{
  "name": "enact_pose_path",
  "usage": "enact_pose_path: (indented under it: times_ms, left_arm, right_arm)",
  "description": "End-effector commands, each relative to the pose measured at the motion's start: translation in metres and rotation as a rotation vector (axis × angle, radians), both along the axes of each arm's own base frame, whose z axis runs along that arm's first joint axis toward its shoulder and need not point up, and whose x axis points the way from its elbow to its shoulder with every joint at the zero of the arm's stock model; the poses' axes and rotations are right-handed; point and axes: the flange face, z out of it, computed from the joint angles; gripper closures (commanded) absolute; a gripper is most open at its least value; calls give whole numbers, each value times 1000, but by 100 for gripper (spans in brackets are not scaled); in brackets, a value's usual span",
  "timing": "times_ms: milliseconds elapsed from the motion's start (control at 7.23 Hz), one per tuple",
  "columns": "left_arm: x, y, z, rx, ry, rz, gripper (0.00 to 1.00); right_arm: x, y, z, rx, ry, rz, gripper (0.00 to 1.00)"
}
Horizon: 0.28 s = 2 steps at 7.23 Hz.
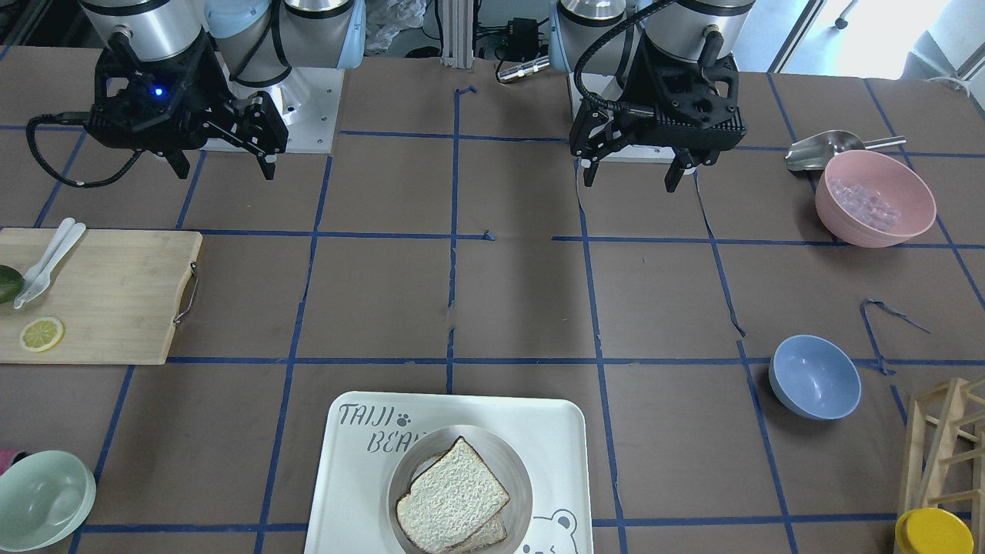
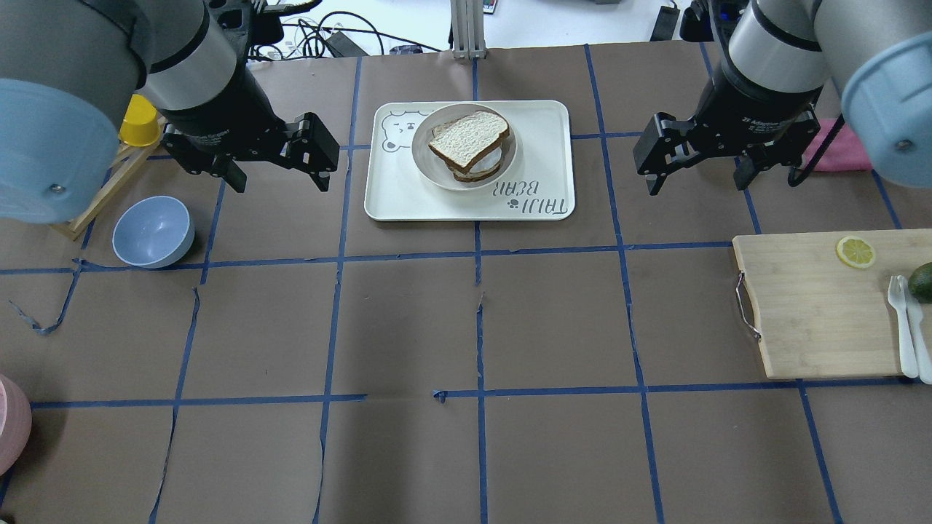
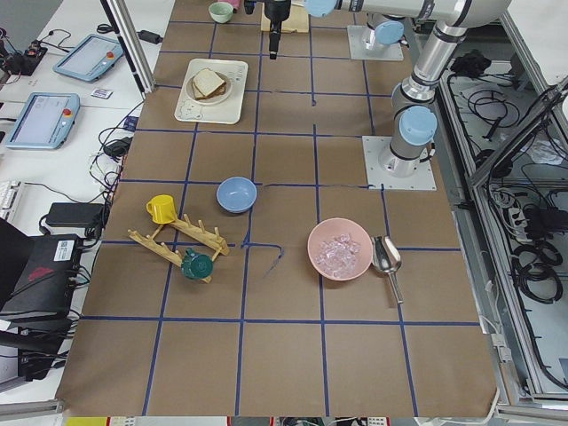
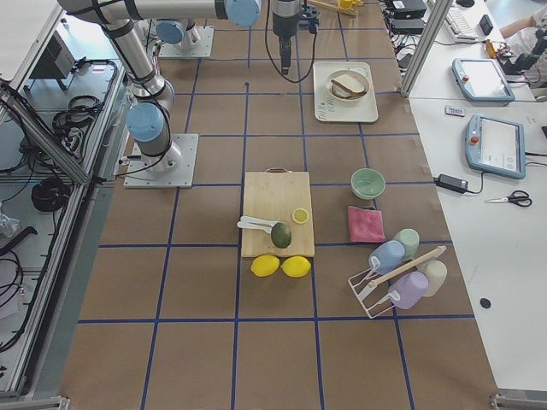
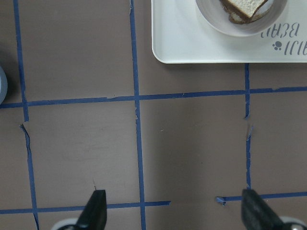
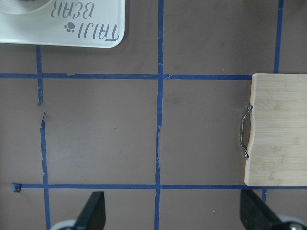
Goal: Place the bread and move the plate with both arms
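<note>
The bread (image 1: 452, 496) (image 2: 467, 136) lies on top of a second slice on the round plate (image 1: 509, 455) (image 2: 421, 153). The plate stands in the white "TAIJI BEAR" tray (image 1: 554, 431) (image 2: 539, 167) at the table's far middle. My left gripper (image 2: 280, 178) (image 1: 632, 178) hangs open above bare table left of the tray, holding nothing. My right gripper (image 2: 697, 180) (image 1: 225, 165) hangs open right of the tray, also holding nothing. In the left wrist view the left gripper (image 5: 173, 206) is wide apart, with the plate (image 5: 216, 24) at the top edge. The right gripper (image 6: 173, 206) is equally wide.
A wooden cutting board (image 2: 808, 313) with a lemon slice (image 2: 855, 252), white cutlery and an avocado lies at the right. A blue bowl (image 2: 153, 231) and a wooden rack with a yellow cup (image 2: 138, 120) stand left. A pink bowl (image 1: 875, 198), a metal scoop and a green bowl (image 1: 42, 500) sit further off.
</note>
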Motion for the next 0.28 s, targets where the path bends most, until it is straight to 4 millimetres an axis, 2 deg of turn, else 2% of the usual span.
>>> enact_pose_path:
  times_ms: [0,138]
  left_arm:
    - [1,0,4,-6,1,5,0]
    - [0,1,4,-4,-1,4,0]
  right_arm:
    - [0,2,-3,6,-1,1,0]
    - [0,2,-4,8,-3,1,0]
